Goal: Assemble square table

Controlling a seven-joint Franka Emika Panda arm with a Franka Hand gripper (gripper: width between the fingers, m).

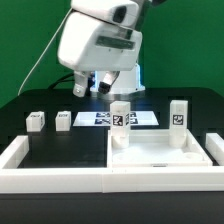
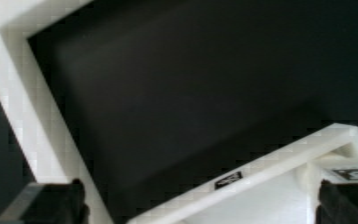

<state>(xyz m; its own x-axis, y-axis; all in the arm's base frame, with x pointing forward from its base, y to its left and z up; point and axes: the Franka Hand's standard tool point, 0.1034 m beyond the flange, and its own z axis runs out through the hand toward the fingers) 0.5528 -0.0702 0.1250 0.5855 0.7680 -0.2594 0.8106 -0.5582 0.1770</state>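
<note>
The square slab (image 1: pixel 160 152) is smooth, matt white plastic. It lies flat on the black table (image 1: pixel 30 100), at about 5 o'clock from the marker board (image 1: pixel 95 118) in the exterior view, with its broad face up and its straight edges running square to the border wall (image 1: pixel 60 168) in front of it. Two legs stand upright at its far corners, the left one (image 1: pixel 120 115) at 10 o'clock of the slab's centre and the right one (image 1: pixel 178 113) at 1 o'clock. Both are blocky white posts with their long axes vertical and black-and-white tags facing the camera.

Two more legs sit apart on the table at 9 o'clock from the marker board, one (image 1: pixel 35 121) farther out and one (image 1: pixel 64 119) nearer. They are low white blocks, and which way their long axes run cannot be told.

The arm (image 1: pixel 95 45), cased in glossy white, hangs above the far side of the marker board, at its 12 o'clock. Both jaws show below its housing in the exterior view. The wrist view shows both dark fingertips (image 2: pixel 55 203) over bare table ringed by white bars; the jaws stand open.
</note>
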